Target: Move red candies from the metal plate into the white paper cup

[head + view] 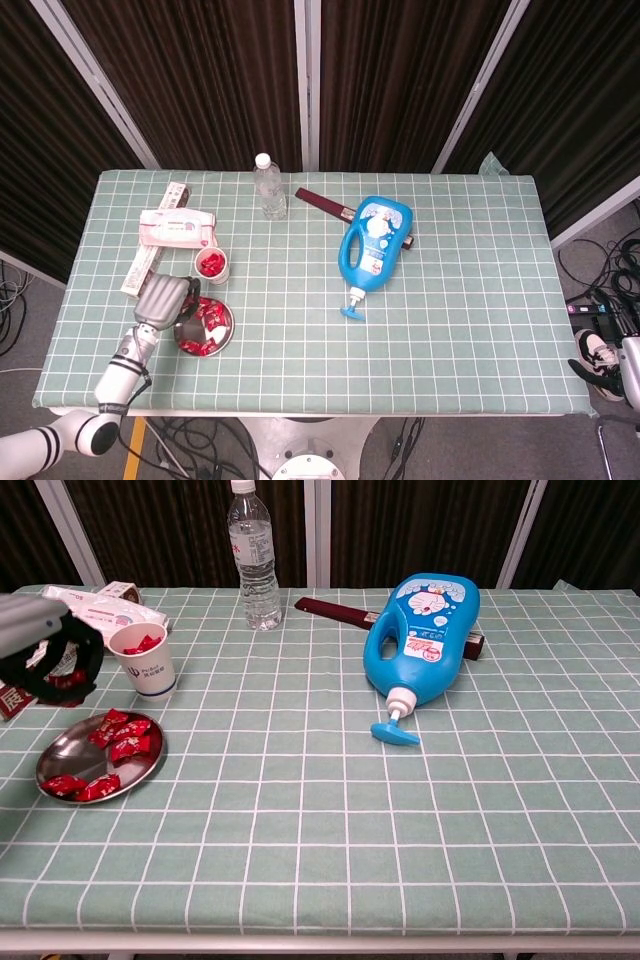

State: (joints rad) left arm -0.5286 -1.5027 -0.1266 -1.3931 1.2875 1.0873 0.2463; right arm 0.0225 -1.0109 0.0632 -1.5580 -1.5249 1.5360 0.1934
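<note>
The left hand (45,655) hangs raised above the table, its dark fingers (88,658) curled around red candies (68,679) that show between them, so it is grasping candy; the right hand shows at the right edge of the head view. Just beside it stands the white paper cup (145,660), upright with its mouth facing up and red candy already inside. Below the hand lies the metal plate (62,761), round and flat on the cloth, with more red candies (125,736) scattered over its near and right parts. Behind the cup lie a white pack of wipes (176,228) and a long carton (141,272) whose long axis runs diagonally along the left edge. The table (470,330) is covered in a pale green cloth with a white grid. Farther off stand a clear water bottle (252,560), upright, and a blue detergent bottle (422,636) lying flat, pump nozzle pointing toward the near edge, resting across a dark red box (335,611). Dark curtains with pale uprights close the room behind.
</note>
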